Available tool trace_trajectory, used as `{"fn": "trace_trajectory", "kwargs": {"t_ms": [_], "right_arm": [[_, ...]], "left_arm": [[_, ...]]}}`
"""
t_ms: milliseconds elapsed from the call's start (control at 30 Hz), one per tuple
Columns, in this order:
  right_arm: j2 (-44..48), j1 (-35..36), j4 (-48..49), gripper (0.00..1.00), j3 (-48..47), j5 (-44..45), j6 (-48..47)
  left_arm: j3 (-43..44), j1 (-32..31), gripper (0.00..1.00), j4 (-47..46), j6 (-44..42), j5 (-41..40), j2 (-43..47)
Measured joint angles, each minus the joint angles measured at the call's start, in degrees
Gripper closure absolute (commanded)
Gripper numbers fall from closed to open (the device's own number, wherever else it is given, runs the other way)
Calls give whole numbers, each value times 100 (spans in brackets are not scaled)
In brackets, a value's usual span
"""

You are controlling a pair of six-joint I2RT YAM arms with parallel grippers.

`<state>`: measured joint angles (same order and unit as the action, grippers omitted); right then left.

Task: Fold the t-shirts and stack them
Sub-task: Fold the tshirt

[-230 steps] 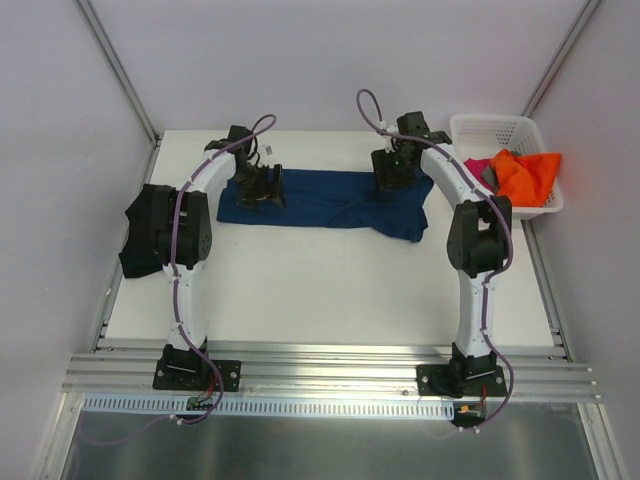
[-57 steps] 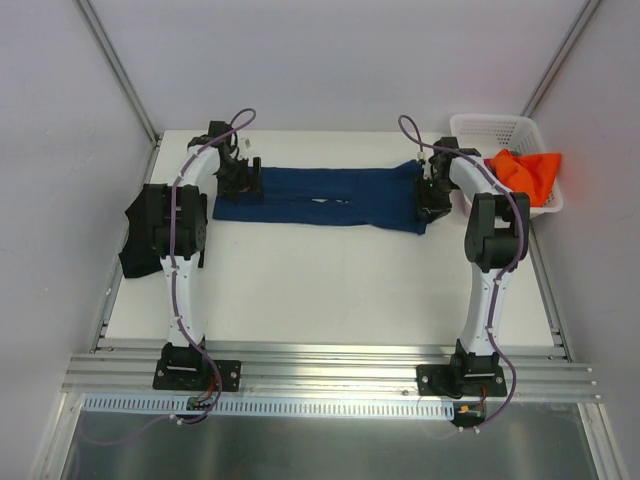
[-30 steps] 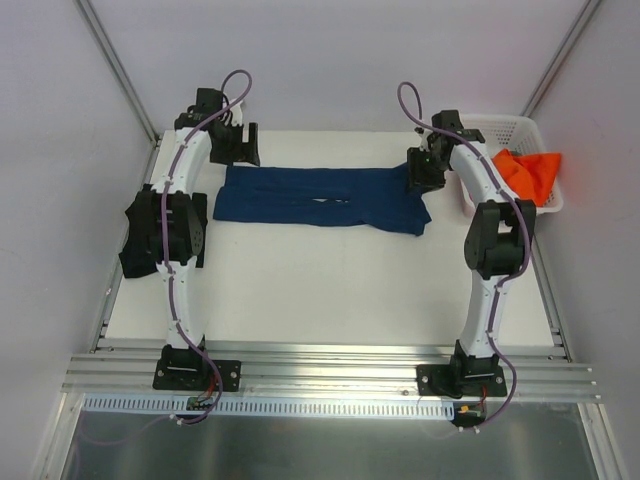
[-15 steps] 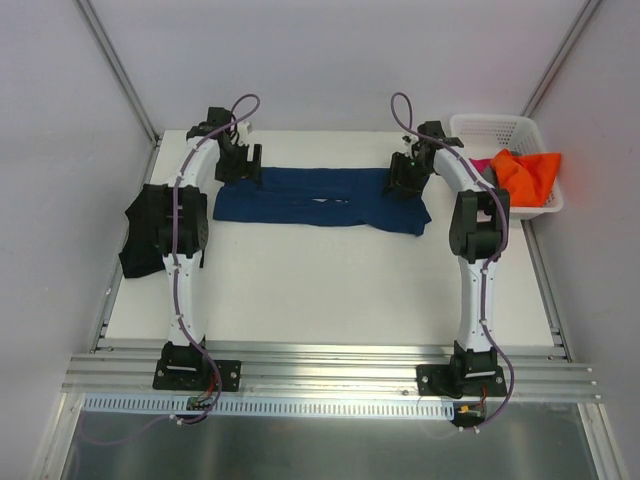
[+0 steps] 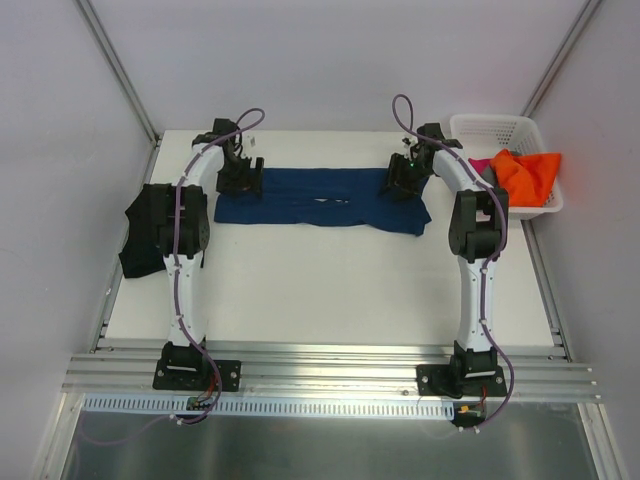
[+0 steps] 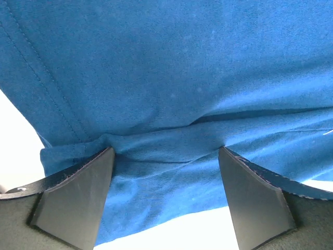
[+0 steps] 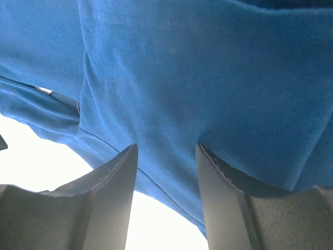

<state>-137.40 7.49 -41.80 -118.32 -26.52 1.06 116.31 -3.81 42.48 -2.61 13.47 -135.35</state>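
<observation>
Left pincer [image 6: 165, 152] wide open, right pincer [image 7: 166, 148] half open, both touching navy t-shirt [image 5: 320, 205]

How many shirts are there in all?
5: navy shirt spread on the table, black shirt hanging off its left edge, orange shirt, magenta shirt and grey shirt in the basket. The basket may hide more.

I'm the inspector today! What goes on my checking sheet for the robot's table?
Surface: white table, with one shirt spread at the far side.
Job's things: navy shirt lies in a long strip; orange shirt, magenta shirt and grey shirt sit in the basket; black shirt hangs off the left edge.
Clutter: nothing seen.
Grippers: left gripper and right gripper are open, down on the navy shirt.
Cables: purple cables run along the arms.
Surroundings: white walls, metal rail.
</observation>
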Motion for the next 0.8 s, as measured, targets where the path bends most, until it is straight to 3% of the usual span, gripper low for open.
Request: {"fn": "trace_trajectory", "kwargs": {"t_ms": [267, 800], "right_arm": [[-52, 0, 2, 47, -2, -94, 70], [-481, -46, -59, 44, -732, 111, 11]], "left_arm": [[-306, -210, 18, -55, 2, -219, 179], [-2457, -699, 18, 170, 181, -26, 1637]]}}
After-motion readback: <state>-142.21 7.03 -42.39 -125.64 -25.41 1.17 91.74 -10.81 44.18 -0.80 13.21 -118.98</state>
